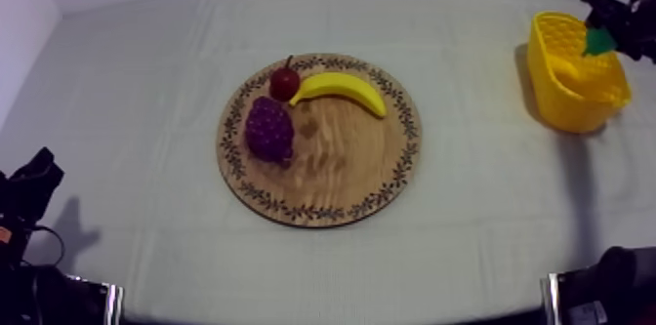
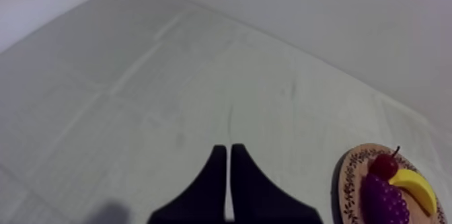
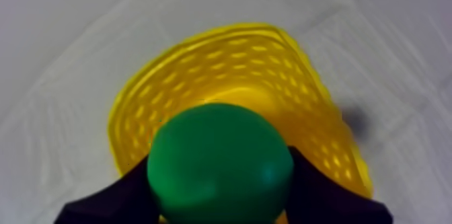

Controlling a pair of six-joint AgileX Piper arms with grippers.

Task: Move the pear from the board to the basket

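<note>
The green pear (image 3: 220, 161) hangs between the black fingers (image 3: 316, 190) of my right gripper (image 3: 220, 173), which is shut on it directly above the yellow basket (image 3: 222, 72). From above, the pear (image 1: 598, 41) and right gripper (image 1: 605, 28) show over the basket (image 1: 576, 80) at the far right of the table. The round wooden board (image 1: 342, 168) in the middle carries a banana (image 1: 342, 88), purple grapes (image 1: 268, 130) and a small red fruit (image 1: 284, 82). My left gripper (image 2: 225, 156) is shut on nothing, low at the left over bare cloth.
The board (image 2: 350, 179) with the grapes (image 2: 385, 200), banana (image 2: 417, 186) and small red fruit (image 2: 385, 166) lies off beside my left gripper. Grey-white cloth stretches between the board and the basket. A white wall borders the table's far edge.
</note>
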